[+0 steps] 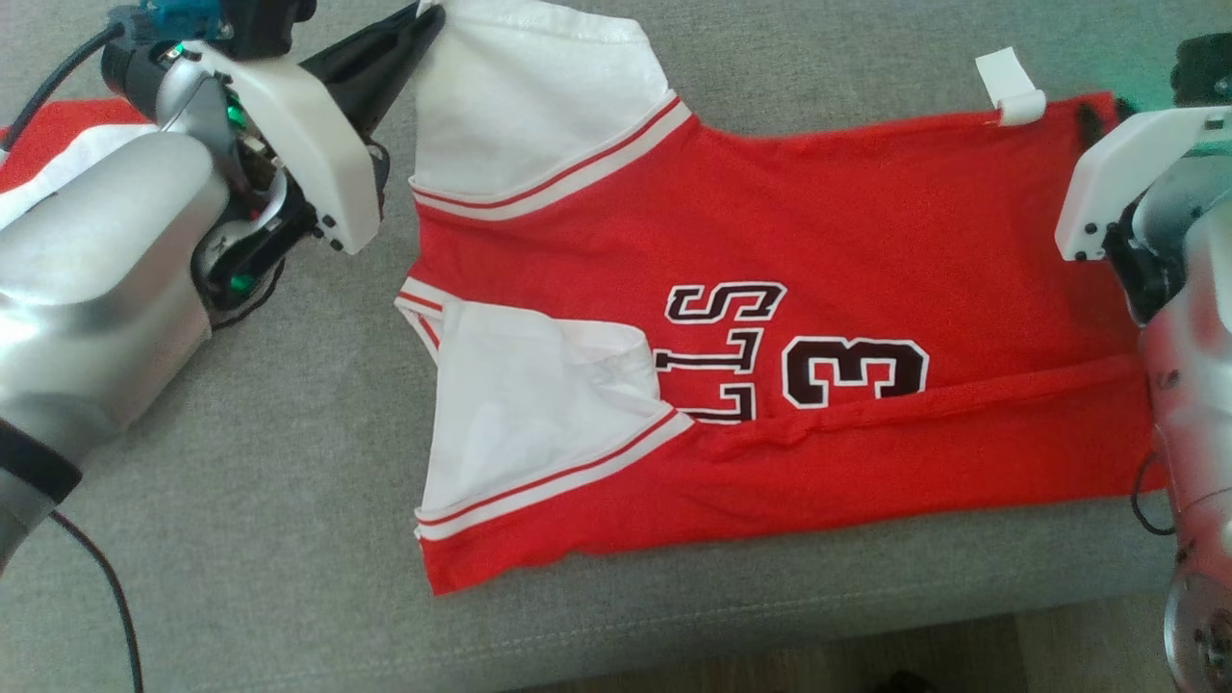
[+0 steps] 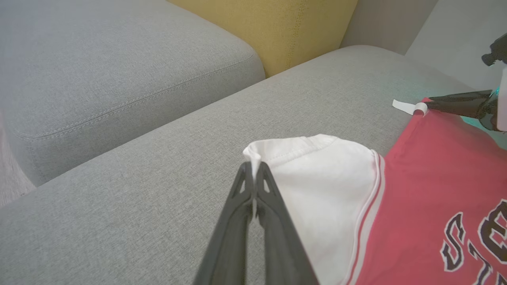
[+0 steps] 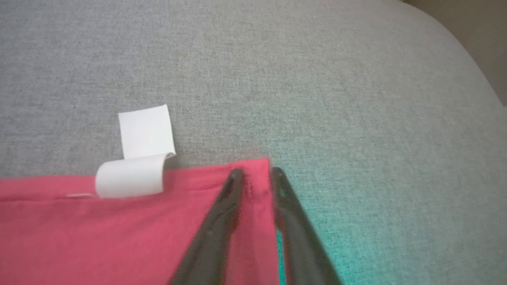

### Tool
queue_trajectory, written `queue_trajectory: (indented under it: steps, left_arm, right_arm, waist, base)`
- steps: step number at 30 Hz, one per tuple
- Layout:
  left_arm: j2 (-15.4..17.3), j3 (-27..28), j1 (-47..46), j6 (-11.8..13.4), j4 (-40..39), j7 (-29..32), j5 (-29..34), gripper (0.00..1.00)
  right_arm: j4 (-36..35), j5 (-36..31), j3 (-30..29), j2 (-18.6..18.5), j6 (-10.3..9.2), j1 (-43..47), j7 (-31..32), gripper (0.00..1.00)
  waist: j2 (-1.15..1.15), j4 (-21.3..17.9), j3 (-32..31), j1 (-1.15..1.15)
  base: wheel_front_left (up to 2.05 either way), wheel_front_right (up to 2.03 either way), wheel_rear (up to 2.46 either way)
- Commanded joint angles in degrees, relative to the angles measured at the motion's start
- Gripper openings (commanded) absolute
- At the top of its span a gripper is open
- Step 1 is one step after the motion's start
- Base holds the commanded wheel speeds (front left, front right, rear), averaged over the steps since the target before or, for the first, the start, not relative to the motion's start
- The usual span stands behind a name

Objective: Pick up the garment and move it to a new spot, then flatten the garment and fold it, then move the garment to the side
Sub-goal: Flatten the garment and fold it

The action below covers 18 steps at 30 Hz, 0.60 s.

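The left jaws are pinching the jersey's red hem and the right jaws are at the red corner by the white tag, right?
No. The left jaws are shut on the white sleeve, not the red hem; the left wrist view shows it. The right jaws are at the red corner by the white tag.

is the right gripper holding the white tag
No, the right gripper straddles the red corner of the shirt, and the white tag lies off to one side of its fingers.
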Motion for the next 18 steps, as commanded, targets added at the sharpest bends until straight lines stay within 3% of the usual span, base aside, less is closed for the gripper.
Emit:
queue_trajectory:
  steps: [1,18]
  left_arm:
    - [1.80,2.12,-3.29,0.27,-0.47,-0.02,0.22,0.00]
    - [2.07,4.24,-6.42,1.53,4.08,-2.87,0.62,0.00]
  right_arm:
    - [-0.86,-0.10,0.59,-0.22,0.18,-1.00,-0.08,0.00]
    - [-0.72,1.76,-1.89,1.09,0.18,-7.42,-10.70,0.00]
  waist:
    - [0.00,-0.05,0.03,0.00]
    - [0.00,-0.42,1.18,0.00]
  base:
    - [0.00,0.00,0.00]
    - [0.00,0.00,0.00]
